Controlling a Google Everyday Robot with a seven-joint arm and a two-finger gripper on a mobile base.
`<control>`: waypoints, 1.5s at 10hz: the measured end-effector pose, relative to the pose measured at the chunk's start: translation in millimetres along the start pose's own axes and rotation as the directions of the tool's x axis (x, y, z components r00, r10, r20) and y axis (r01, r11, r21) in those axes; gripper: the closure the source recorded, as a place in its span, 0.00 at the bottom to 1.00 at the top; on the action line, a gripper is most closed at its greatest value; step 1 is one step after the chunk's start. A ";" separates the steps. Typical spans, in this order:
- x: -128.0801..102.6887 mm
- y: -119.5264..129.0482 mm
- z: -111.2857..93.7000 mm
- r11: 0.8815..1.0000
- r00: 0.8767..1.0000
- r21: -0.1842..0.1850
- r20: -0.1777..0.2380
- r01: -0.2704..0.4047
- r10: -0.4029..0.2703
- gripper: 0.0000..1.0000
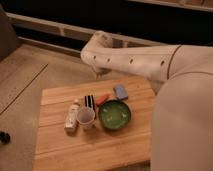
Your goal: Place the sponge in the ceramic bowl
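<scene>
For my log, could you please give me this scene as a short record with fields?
ceramic bowl: green, upright on the table, no sponge inside
sponge: on the table, just beyond the bowl, not in it
hand: below the arm's bend, by the table's far edge
other items: white cup, white bottle, orange-red object
task: not yet done

Perhaps a lab or office, wooden table (100, 150), bare floor (25, 80), end effector (102, 74) over table's far edge
</scene>
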 end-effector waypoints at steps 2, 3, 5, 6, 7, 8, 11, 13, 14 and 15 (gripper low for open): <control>-3.7 -30.8 12.6 1.000 0.999 -0.015 0.052 0.002 -0.001 0.35; 2.8 -45.0 16.6 0.998 0.996 -0.043 0.077 -0.036 0.039 0.35; 30.3 -69.0 23.9 0.976 0.978 -0.134 0.101 -0.169 0.183 0.35; 43.3 -79.7 25.5 0.955 0.960 -0.176 0.106 -0.238 0.258 0.35; 47.2 -81.8 25.6 0.945 0.951 -0.196 0.109 -0.263 0.288 0.35; 48.4 -83.0 25.6 0.942 0.949 -0.199 0.109 -0.269 0.294 0.35; 49.5 -100.0 37.4 0.947 0.948 -0.157 0.110 -0.279 0.297 0.35; 56.8 -126.6 72.3 0.956 0.956 -0.113 0.085 -0.269 0.280 0.35; 56.0 -128.0 89.7 0.961 0.963 -0.117 0.075 -0.250 0.260 0.35; 49.2 -122.3 112.3 0.963 0.969 -0.148 0.074 -0.223 0.236 0.35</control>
